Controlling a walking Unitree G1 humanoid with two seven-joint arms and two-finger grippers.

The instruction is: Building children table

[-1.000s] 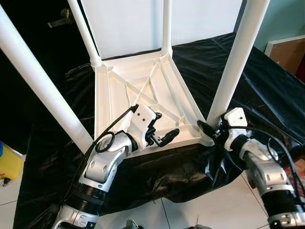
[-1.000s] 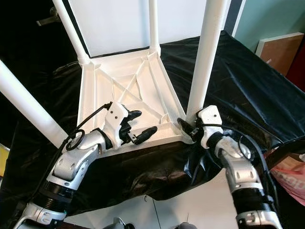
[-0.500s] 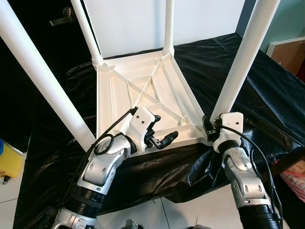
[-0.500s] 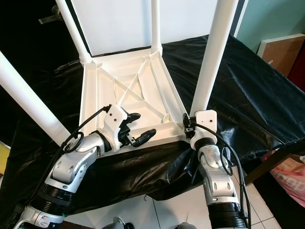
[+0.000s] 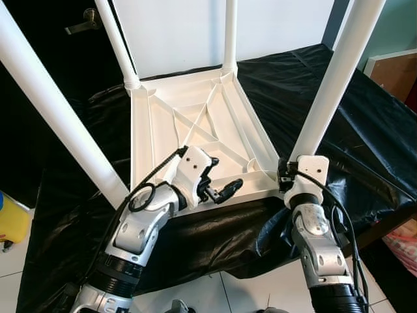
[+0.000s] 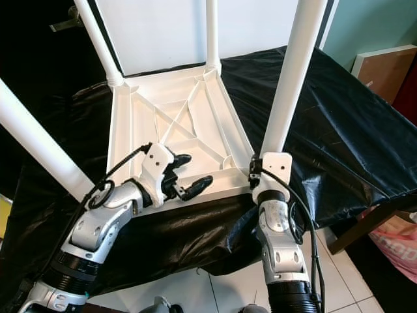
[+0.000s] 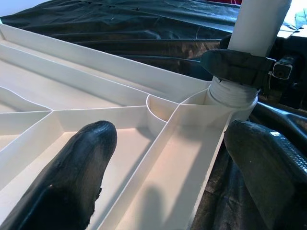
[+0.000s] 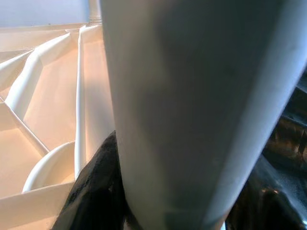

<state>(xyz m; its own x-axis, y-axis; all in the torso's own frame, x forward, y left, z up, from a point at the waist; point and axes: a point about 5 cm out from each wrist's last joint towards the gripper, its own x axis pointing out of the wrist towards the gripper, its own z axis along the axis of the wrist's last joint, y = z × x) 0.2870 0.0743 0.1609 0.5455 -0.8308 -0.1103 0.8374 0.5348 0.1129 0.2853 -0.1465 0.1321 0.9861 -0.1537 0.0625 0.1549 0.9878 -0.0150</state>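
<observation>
My right gripper [image 7: 240, 64] is clasping the near-right table leg [image 5: 332, 91] at its base, lower right; my left gripper [image 5: 221, 186] is hovering unclenched over the upturned tabletop [image 5: 189, 124].

We stood in a room of a home. The floor [image 5: 215, 290] was laid with white tiles, the wall [image 5: 176, 32] was plain white, a teal one [image 6: 365, 26] met it at the right, and a dark door [image 5: 58, 26] with a lever handle [image 5: 83, 26] stood at our left. A black sheet [image 6: 326, 117] covered the worktable.
</observation>
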